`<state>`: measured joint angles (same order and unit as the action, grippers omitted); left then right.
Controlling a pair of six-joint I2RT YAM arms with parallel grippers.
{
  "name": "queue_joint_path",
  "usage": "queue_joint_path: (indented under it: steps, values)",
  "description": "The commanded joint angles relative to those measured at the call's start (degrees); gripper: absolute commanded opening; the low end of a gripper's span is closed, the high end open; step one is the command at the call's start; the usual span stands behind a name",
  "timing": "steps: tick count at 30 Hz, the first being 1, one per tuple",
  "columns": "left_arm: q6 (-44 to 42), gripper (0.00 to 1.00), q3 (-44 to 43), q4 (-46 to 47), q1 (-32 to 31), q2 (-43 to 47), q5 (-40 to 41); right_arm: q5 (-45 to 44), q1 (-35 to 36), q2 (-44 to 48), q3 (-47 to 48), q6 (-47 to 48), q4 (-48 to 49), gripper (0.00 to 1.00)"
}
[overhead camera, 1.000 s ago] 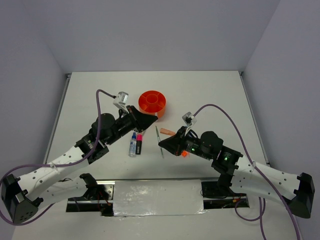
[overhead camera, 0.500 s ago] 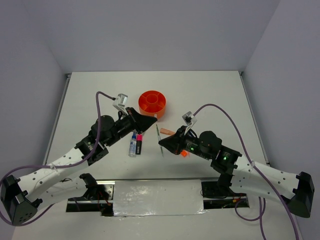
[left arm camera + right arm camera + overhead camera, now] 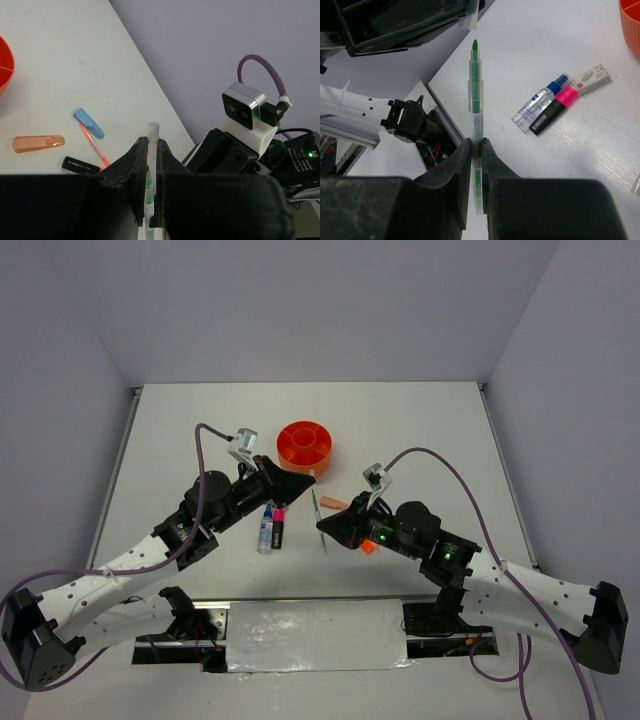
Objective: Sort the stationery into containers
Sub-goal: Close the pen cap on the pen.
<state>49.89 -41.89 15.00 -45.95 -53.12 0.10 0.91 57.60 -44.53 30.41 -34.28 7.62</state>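
Both of my arms match: left arm point(image 3: 110, 575) and right arm point(image 3: 530, 590) wear white, hole-dotted shells over black joints. Left hand point(image 3: 151, 145) and right hand point(image 3: 475, 144) are matte black wedges. Purple cable point(image 3: 256, 57) feeds a white wrist camera point(image 3: 243, 107); a green light point(image 3: 310, 154) glows.

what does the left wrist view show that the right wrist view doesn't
Only left wrist: peach piece, orange pen, the right arm's camera. Only right wrist: blue-capped bottle, pink-black highlighter, small white box. Both: the orange organiser at the frame edge, and a gripper shut on something thin: left gripper on a clear-green piece, right gripper on a green pen.
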Motion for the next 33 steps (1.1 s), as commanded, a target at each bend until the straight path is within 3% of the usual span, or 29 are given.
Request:
queue_joint_path:
  steps: [1, 33]
  values:
    - [0.21, 0.13, 0.05, 3.72, -0.28, -0.14, -0.36, -0.03, 0.4, -0.03, 2.11, -0.08, 1.79, 0.0]
    - [1.35, 0.14, 3.12, 6.09, -0.28, 0.3, -1.59, -3.02, 0.32, -1.61, 4.56, -0.61, 1.17, 0.0]
